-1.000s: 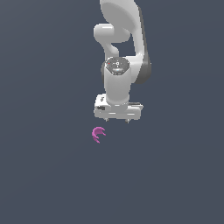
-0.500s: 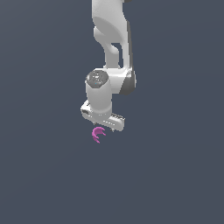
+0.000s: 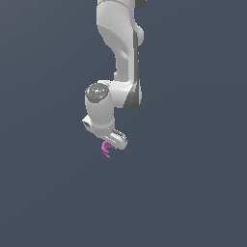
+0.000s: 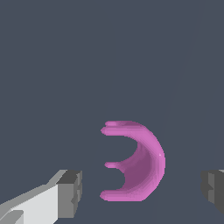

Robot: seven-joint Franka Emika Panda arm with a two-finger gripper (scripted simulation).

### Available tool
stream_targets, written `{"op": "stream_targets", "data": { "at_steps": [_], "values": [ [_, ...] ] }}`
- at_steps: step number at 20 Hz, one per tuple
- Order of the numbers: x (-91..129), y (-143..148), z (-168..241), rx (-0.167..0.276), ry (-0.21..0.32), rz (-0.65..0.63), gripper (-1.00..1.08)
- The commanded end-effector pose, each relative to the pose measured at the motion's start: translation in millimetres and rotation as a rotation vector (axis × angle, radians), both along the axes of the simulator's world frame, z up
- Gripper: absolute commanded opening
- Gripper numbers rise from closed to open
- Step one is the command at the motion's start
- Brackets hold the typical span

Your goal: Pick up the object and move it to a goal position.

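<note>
White Panda arm reaches down to frame centre in the exterior view. Its gripper [image 4: 140, 192] is spread wide, grasping nothing, 2 fingers [image 4: 70, 192] flanking without touching the magenta-pink C-shaped hook [image 3: 105, 149] on the grey floor [image 3: 193, 193].

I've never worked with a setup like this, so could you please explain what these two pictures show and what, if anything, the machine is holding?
Both are simulator renders of the same moment. The exterior view shows a white robot arm reaching down to a plain dark surface. At its lower end is the gripper, a two-fingered clamp. Just beneath it lies the only item around: a small pink C-shaped hook.

The wrist view comes from a camera mounted on the arm's wrist, looking down past the fingers. There the hook sits between the two grey fingertips, with a clear gap on each side. So the gripper is open and placed around the hook, but nothing is held yet.
</note>
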State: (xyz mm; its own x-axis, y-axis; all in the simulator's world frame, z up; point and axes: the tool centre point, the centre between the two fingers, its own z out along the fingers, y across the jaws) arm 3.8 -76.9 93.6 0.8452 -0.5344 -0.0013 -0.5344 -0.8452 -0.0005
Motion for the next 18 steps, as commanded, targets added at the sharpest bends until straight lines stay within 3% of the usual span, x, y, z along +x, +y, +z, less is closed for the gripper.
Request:
{"op": "stream_targets", "data": {
  "at_steps": [1, 18],
  "values": [
    [0.3, -1.9, -1.0, -0.001, -0.001, -0.011, 1.00],
    [-0.1, -1.9, -51.0, -0.001, -0.001, -0.011, 1.00]
  ]
}}
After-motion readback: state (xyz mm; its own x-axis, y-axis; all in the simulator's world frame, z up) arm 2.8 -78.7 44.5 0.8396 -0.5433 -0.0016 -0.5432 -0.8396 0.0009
